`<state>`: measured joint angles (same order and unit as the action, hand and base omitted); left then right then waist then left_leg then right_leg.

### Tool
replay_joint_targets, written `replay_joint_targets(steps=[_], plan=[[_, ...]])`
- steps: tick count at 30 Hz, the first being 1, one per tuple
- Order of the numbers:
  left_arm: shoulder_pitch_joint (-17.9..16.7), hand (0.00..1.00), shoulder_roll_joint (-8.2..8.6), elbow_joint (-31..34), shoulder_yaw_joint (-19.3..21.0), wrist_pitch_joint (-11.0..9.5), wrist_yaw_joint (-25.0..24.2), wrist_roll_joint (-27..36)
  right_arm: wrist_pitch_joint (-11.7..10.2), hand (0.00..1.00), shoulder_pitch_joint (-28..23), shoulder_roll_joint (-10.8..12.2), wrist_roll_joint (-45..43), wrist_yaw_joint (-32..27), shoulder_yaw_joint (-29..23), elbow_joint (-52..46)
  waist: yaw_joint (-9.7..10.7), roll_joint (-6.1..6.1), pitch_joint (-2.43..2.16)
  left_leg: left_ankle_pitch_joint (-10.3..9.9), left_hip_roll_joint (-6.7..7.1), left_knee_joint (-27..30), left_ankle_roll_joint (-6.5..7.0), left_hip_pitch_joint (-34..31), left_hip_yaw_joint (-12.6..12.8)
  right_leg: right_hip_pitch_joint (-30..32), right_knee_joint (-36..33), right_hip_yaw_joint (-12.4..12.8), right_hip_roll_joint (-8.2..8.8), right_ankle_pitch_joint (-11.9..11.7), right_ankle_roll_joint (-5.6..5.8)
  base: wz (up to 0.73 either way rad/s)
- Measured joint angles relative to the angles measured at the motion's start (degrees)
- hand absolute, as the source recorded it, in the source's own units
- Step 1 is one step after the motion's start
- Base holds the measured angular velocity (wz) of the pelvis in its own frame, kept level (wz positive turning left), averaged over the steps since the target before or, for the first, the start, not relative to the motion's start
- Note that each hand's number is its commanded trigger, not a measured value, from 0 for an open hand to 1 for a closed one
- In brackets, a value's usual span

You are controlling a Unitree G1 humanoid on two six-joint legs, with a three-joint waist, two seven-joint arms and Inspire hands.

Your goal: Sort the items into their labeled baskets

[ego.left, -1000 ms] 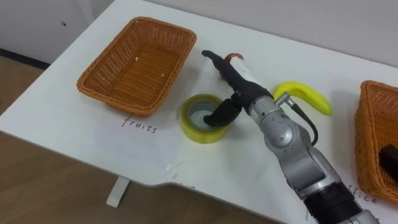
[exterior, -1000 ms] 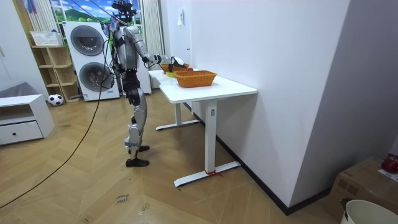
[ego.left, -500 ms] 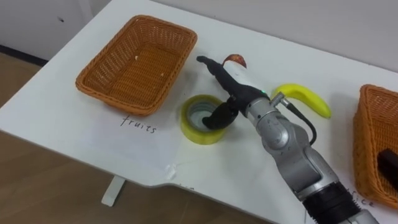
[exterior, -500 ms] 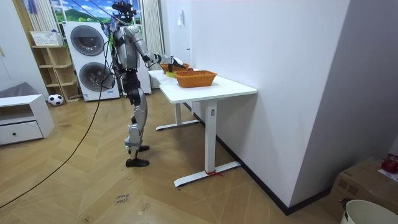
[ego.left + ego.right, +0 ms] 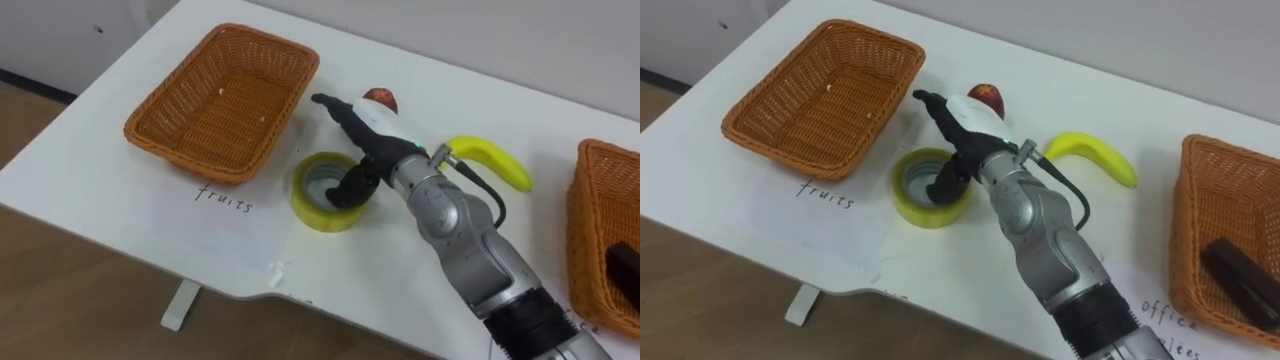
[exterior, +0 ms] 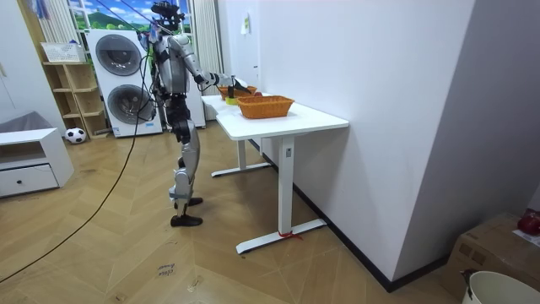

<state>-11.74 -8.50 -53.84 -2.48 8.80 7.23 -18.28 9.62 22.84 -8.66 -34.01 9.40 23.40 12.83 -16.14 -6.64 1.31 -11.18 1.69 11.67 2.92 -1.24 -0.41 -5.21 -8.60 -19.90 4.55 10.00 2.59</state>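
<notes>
While right hand (image 5: 374, 128) hovers over tape roll (image 5: 310, 212), fingers (image 5: 335, 105) straight, unclasped; apple (image 5: 380, 97) just beyond

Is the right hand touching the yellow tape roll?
Cannot tell: in both eye views the thumb of the right hand dips inside the yellow tape roll, hiding any contact or gap.

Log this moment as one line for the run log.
right hand open, thumb inside tape roll | apple, banana on table | fruit basket empty | office basket holds dark item
</notes>
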Motion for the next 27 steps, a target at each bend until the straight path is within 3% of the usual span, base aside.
replay_joint_targets(steps=[14,27], plan=[[-1.54,0.00,0.10,3.70,0.05,0.47,-0.06,-3.95,0.48,0.00,0.81,-1.04,-0.08,5.79,-0.62,-0.01,-0.08,0.25,0.17,-0.01,0.01,-0.07,-0.01,0.39,-0.44,-0.56,0.06,-0.65,-0.06,0.00,0.00,0.00],[-1.21,0.00,0.09,4.12,1.13,1.26,-0.19,-3.95,2.56,0.00,0.83,-1.88,-0.07,10.89,-1.93,0.05,-1.02,-0.32,-0.23,-0.01,0.01,-0.24,-0.01,0.87,-0.43,-0.81,0.06,-0.71,-0.05,0.00,0.00,0.00]])
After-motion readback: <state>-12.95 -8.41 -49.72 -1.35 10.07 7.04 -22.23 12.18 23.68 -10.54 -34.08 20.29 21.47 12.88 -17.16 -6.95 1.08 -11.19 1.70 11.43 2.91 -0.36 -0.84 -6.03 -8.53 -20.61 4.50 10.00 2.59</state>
